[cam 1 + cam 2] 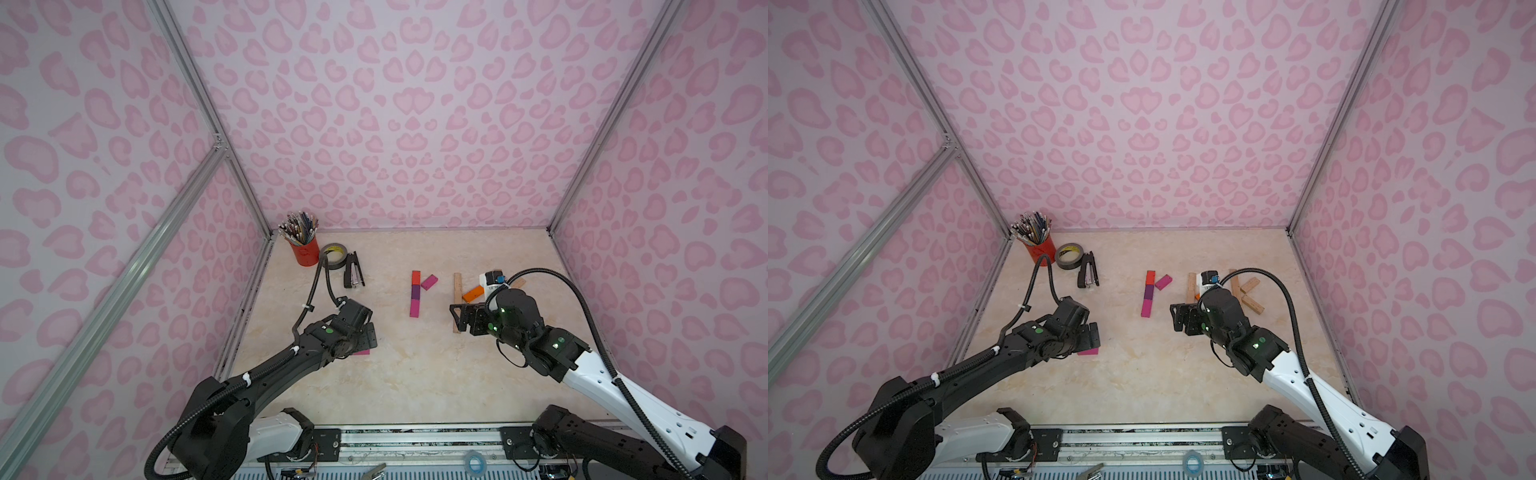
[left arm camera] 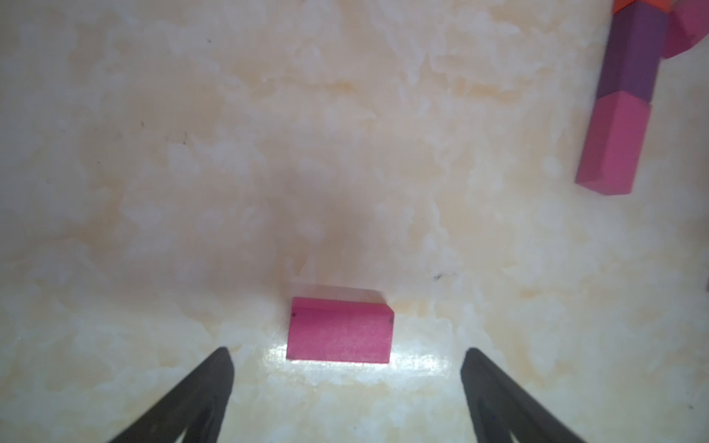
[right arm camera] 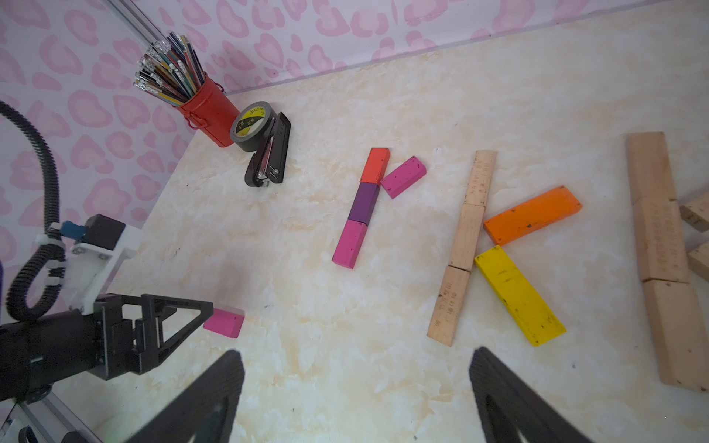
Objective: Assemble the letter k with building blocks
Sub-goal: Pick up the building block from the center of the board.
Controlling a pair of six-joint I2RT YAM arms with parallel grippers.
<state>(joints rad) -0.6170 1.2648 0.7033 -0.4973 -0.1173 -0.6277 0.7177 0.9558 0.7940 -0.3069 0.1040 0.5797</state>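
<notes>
A short magenta block [image 2: 339, 331] lies flat on the table, just ahead of my left gripper [image 2: 347, 353], which is open and not touching it. In both top views the block [image 1: 362, 352] [image 1: 1089, 351] peeks out from under that gripper [image 1: 368, 340]. Mid-table, red, purple and magenta blocks form a column [image 1: 414, 293] [image 3: 360, 207], with a pink block [image 3: 403, 176] slanting off its top. My right gripper [image 3: 356, 356] [image 1: 456, 316] hangs open and empty beside a plain wood column [image 3: 464, 245] with an orange block [image 3: 533, 214] and a yellow block [image 3: 520, 295] branching off it.
A red can of pencils [image 1: 304, 251], a roll of tape [image 1: 332, 253] and a black stapler [image 1: 353, 270] sit at the back left. More plain wood bars [image 3: 660, 245] [image 1: 1246, 291] lie at the right. Pink patterned walls close three sides.
</notes>
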